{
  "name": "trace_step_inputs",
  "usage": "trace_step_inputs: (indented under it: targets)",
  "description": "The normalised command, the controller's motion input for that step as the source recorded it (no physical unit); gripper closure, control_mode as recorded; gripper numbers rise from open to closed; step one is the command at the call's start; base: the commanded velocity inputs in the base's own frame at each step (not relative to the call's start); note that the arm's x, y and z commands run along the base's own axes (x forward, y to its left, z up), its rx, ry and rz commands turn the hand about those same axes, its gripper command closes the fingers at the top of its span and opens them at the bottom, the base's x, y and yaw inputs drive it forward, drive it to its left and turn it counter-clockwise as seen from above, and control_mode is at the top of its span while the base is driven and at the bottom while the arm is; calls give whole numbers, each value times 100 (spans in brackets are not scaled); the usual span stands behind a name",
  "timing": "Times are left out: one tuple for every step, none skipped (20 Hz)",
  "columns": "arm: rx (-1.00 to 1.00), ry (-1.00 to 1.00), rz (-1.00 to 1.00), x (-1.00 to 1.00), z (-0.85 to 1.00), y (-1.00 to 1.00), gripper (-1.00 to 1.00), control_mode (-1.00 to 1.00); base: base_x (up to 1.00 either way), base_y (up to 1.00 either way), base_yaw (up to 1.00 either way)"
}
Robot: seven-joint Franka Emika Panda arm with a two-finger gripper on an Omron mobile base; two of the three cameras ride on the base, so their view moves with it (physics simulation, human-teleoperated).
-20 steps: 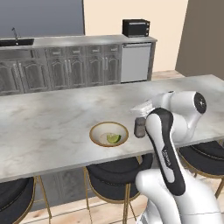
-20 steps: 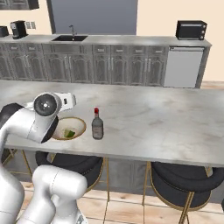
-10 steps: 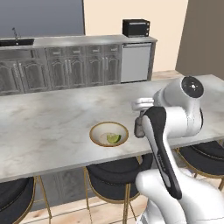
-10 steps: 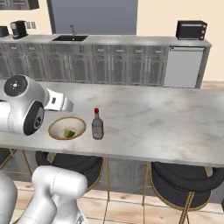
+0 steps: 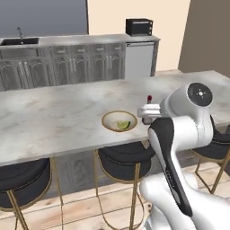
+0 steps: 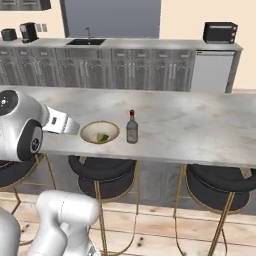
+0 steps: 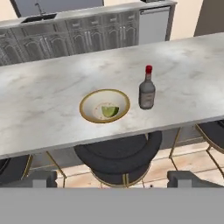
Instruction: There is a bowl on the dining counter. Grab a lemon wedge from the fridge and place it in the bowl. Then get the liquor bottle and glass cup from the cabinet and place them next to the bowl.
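back wall: cream, with a tall grey panel behind the sink (image 6: 86, 41) | back run: grey arched-panel base cabinets (image 6: 145, 70) under a pale worktop, white dishwasher (image 6: 212, 72) at its right end | on worktop: black toaster oven (image 6: 220, 32), coffee machine (image 6: 29, 32) | floor: light wood planks (image 6: 150, 230) | black stools (image 6: 102, 174) on thin gold legs

Arm (image 5: 179, 130) raised and drawn back from bowl (image 7: 104, 106); nearer the base
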Motion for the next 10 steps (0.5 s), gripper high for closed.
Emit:
trace_step_inputs:
  targets:
    - [0,0,0,0,0,0,-100,100,-54,88,0]
    - [0,0,0,0,0,0,-100,100,-47,95,0]
    - [0,0,0,0,0,0,-100,100,-44,100,0]
    - [0,0,0,0,0,0,-100,100,-39,100,0]
    - [0,0,0,0,0,0,-100,100,-32,100,0]
    - [0,0,0,0,0,0,-100,100,-27,100,0]
    - [0,0,0,0,0,0,-100,100,-24,100,0]
    - [0,0,0,0,0,0,-100,100,-22,100,0]
    - [0,0,0,0,0,0,-100,100,-21,100,0]
    - [0,0,0,0,0,0,-100,100,-14,100,0]
